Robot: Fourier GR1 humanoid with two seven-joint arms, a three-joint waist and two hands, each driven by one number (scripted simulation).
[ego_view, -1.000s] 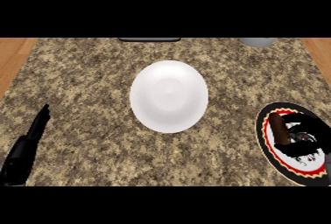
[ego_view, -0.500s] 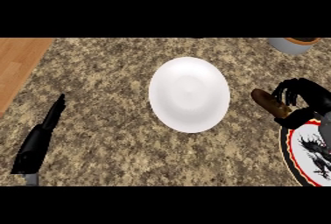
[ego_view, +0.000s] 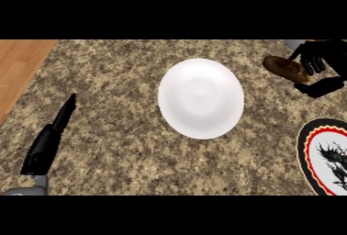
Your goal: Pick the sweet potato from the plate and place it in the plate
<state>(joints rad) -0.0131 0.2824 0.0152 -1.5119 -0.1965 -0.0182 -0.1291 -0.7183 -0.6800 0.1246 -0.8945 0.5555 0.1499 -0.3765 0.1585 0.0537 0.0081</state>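
A brown sweet potato (ego_view: 285, 68) hangs above the counter at the upper right, with my right hand (ego_view: 322, 62) curled round its far end. The white plate (ego_view: 200, 97) lies bare at the middle of the counter, to the left of the potato and apart from it. At the right edge, a patterned plate (ego_view: 322, 156) with a black and red rim and a white centre shows only in part. My left hand (ego_view: 49, 140) rests at the lower left with straight fingers, holding nothing.
The speckled granite counter (ego_view: 122, 151) fills most of the view. A strip of wooden surface (ego_view: 17, 69) runs along the left. A grey object (ego_view: 295, 43) peeks in at the top right, behind my right hand.
My right hand has carried the sweet potato up and away from the patterned plate, higher in the view. The view has shifted, so the white plate sits further right. The left hand stays still.
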